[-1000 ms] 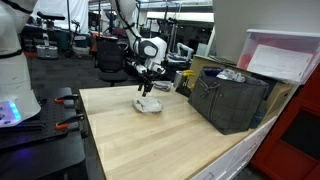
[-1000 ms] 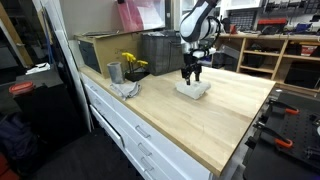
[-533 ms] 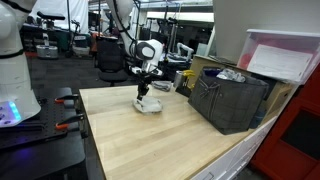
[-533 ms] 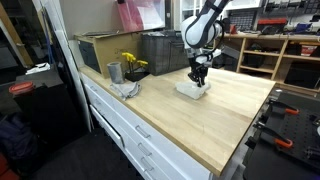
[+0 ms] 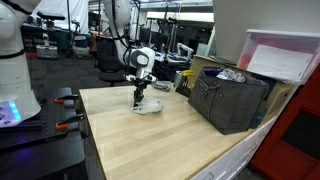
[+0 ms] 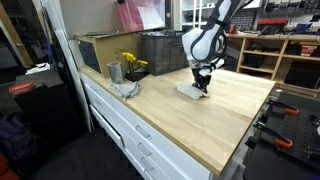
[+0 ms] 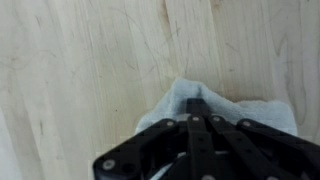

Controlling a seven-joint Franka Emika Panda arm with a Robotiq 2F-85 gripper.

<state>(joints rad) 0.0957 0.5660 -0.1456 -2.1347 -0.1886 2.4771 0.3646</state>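
Note:
A small white cloth [image 5: 152,105] [image 6: 189,90] lies on the light wooden table [image 5: 160,140] [image 6: 190,125]. My gripper [image 5: 139,99] [image 6: 203,86] is down at one edge of it, with the arm leaning over from behind. In the wrist view the black fingers [image 7: 197,112] are pressed together, and the white cloth [image 7: 255,110] is bunched up around their tips. The gripper [image 7: 197,104] is shut, pinching a fold of the cloth against the tabletop.
A dark crate [image 5: 232,100] [image 6: 160,50] stands at one end of the table. Near it are a metal cup [image 6: 114,72], yellow flowers [image 6: 133,63] and a crumpled grey rag [image 6: 126,90]. Shelves and workshop clutter lie beyond the table's edges.
The gripper has dropped onto the cloth and shifted toward its edge. Its fingers have gone from wide open to shut, gathering the cloth between them.

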